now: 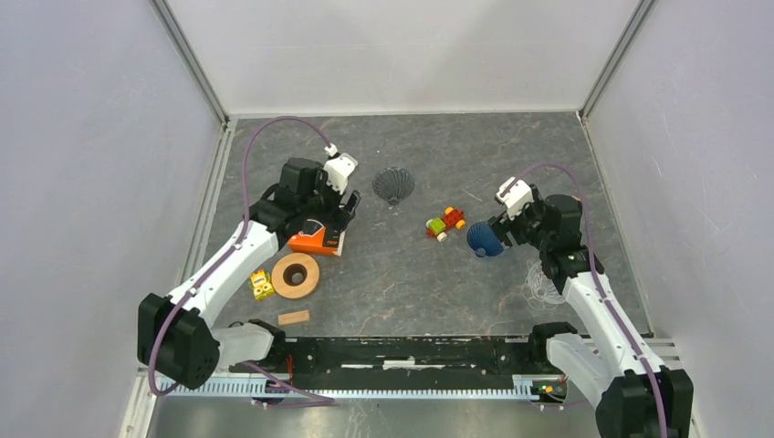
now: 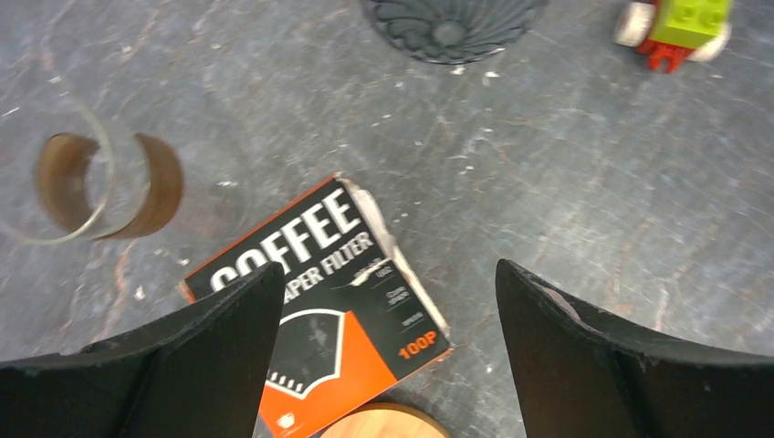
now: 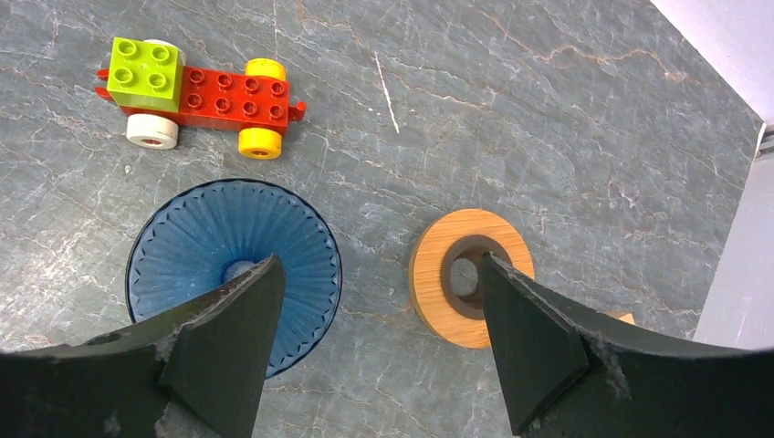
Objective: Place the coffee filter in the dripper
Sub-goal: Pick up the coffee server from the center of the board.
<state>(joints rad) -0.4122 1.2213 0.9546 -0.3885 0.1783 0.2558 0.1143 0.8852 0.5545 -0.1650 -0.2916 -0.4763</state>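
Below left gripper (image 2: 388, 274): orange-black cardboard coffee filter box (image 2: 333, 301), offset toward 8 o'clock, lettering running 8-to-2. Jaws wide apart, empty. Over at right gripper (image 3: 381, 265), jaws apart too, above blue ribbed dripper (image 3: 228, 246). Left arm nearer box.

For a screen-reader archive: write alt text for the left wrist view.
Open left gripper hovers over an orange-and-black coffee filter box on a grey table. A dark ribbed dripper sits at the top edge, a toy car top right.
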